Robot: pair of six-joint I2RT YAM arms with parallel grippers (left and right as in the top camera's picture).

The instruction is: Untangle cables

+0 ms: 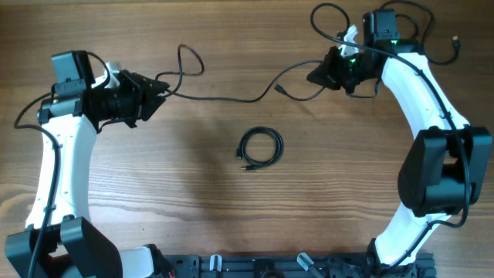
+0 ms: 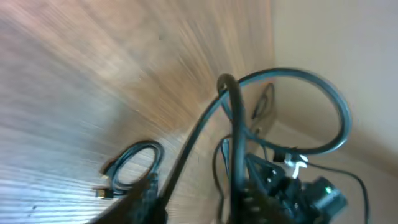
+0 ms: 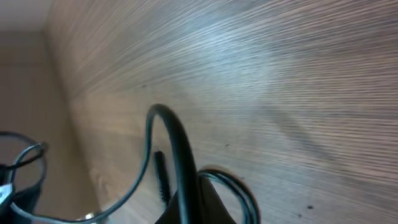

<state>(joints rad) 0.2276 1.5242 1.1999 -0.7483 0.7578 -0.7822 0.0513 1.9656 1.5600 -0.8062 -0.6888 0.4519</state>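
A thin black cable [image 1: 231, 100] hangs in loose curves above the table between my two grippers, with a plug end [image 1: 282, 91] near the middle. My left gripper [image 1: 164, 89] is opening at its left part, next to a small loop [image 1: 191, 59]. In the left wrist view the cable [image 2: 233, 124] rises from the jaws [image 2: 199, 208], blurred. My right gripper [image 1: 312, 76] is shut on the right part. The right wrist view shows the cable [image 3: 180, 155] leaving the jaws [image 3: 198, 208], with a plug [image 3: 162, 177] beside them. A second cable [image 1: 260, 148] lies coiled at mid-table and also shows in the left wrist view [image 2: 134, 165].
The wooden table [image 1: 154, 193] stretches well beyond both grippers. Thicker black arm wires [image 1: 332, 19] loop above the right wrist. The right arm [image 2: 311, 190] shows in the left wrist view. The arm bases [image 1: 255, 266] stand at the near edge.
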